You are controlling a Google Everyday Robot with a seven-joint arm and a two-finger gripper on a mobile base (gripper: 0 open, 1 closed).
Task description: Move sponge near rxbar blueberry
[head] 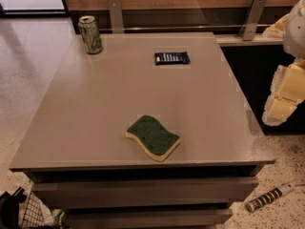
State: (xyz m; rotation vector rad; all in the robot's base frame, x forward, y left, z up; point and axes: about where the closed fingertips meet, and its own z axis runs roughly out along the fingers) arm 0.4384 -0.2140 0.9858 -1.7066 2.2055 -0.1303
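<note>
The sponge (153, 137), dark green on top with pale yellow foam below and wavy edges, lies near the front edge of the grey table (95, 109). The rxbar blueberry (172, 57), a small flat navy-blue bar with white lettering, lies flat towards the back of the table, right of centre. The gripper (285, 95) is at the far right edge of the view, off the table's right side and level with its middle, well away from both the sponge and the bar. It holds nothing that I can see.
A green drink can (90, 34) stands upright at the table's back left corner. A wooden wall with metal brackets (253, 16) runs behind the table. A cylindrical tool (269, 197) lies on the speckled floor at the lower right. A wire basket (28, 213) sits at the lower left.
</note>
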